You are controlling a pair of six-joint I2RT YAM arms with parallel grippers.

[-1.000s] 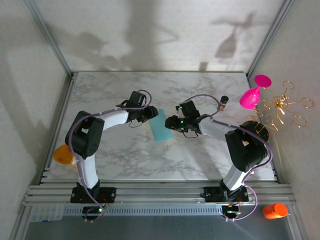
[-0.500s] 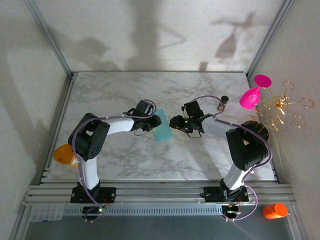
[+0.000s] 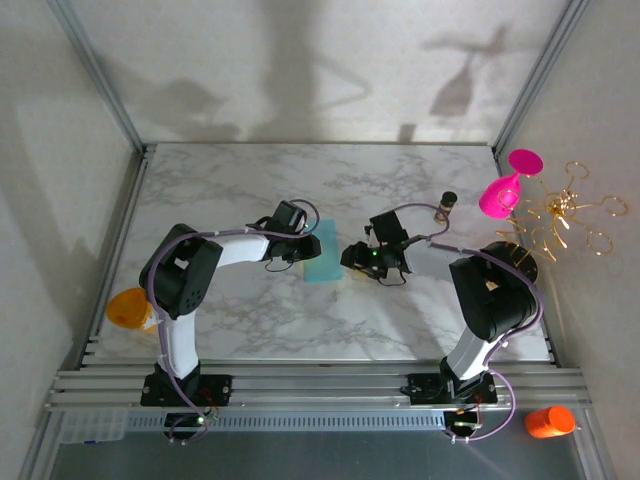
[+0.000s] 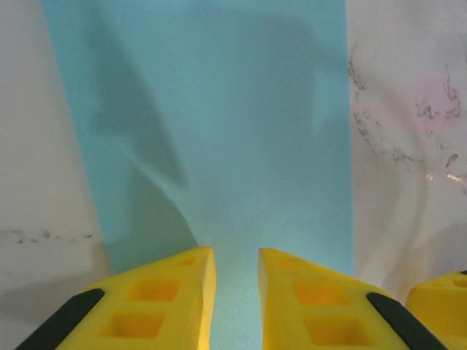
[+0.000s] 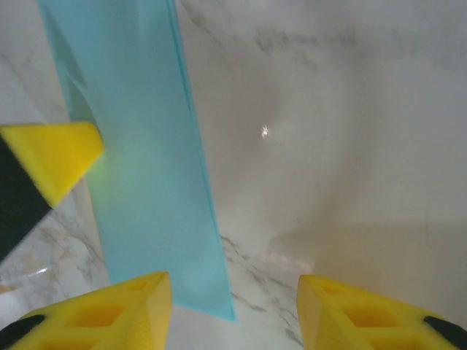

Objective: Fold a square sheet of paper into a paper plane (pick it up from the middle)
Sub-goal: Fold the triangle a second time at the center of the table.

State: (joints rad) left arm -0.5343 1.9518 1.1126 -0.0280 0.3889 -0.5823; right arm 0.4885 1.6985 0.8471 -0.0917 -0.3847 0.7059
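a: looking for the square sheet of paper [image 3: 324, 258] first.

b: found near the middle of the marble table [image 3: 240, 310], lying flat. seen from above as a teal strip, longer than wide, right between the two grippers. up close in the left wrist view, marked by a soft ripple running down toward the fingers.

a: and the left gripper [image 3: 309, 247]?

b: parked at the strip's left edge in the top view. from its own wrist camera, yellow fingers [image 4: 168, 299] drawn close together with only a narrow slit left, and teal showing through that slit. cannot tell whether nipping the paper or merely poised on top of it.

a: then the right gripper [image 5: 233, 310].

b: just beside the strip's right edge, low over the marble. spread wide, holding nothing. between the fingers, mostly bare marble plus the strip's near corner, close to the finger on the left of that picture. also in that view, one yellow fingertip of the left gripper reaching over the paper from the left.

a: anything else around?

b: a pink goblet [image 3: 503, 192] tilted at the table's far right edge, well apart from the paper.
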